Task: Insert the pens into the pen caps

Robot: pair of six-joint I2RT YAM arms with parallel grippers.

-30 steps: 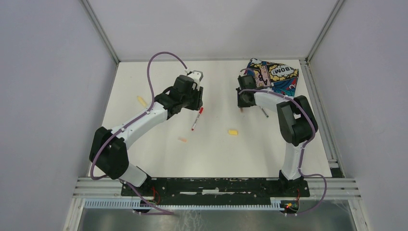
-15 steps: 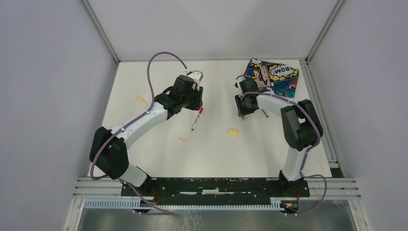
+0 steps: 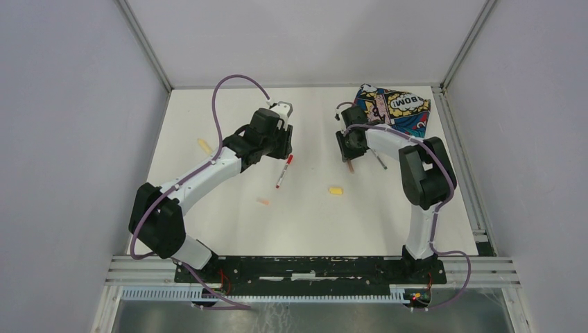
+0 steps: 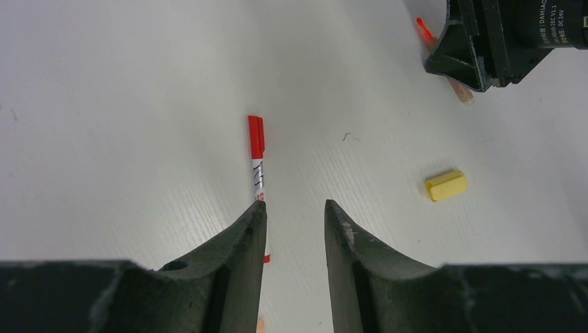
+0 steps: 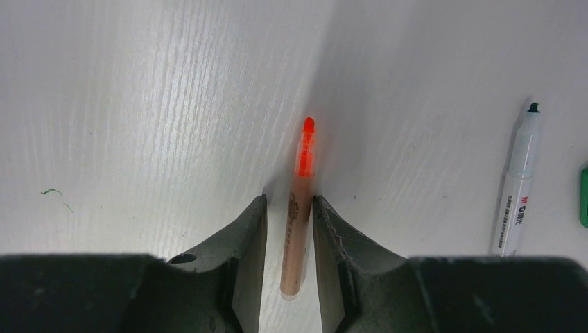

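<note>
Presently: orange pen (image 5: 299, 208) flat on the tabletop (image 3: 312, 222), just off the near-left corner of the comic-print pouch (image 3: 399, 111). Its long axis runs in line with the fingers, bright tip pointing out ahead of them. Green pen (image 5: 516, 187) alongside, nearer the pouch, roughly parallel, tip the same way; green cap (image 5: 584, 196) just beyond it. Red pen (image 4: 257, 170) well left of the pouch, on a slight diagonal, red end toward the far side. Yellow cap (image 4: 446, 186) and orange cap (image 3: 263, 201) loose, farther from the pouch on the near side.

Pouch contents can't be seen.

Right end effector (image 5: 290, 202) parted narrowly, straddling the orange pen's barrel; a sliver of gap on one side, not clamped. Left end effector (image 4: 295, 206) part-open, nothing between the fingers, one finger over the red pen's barrel.
</note>
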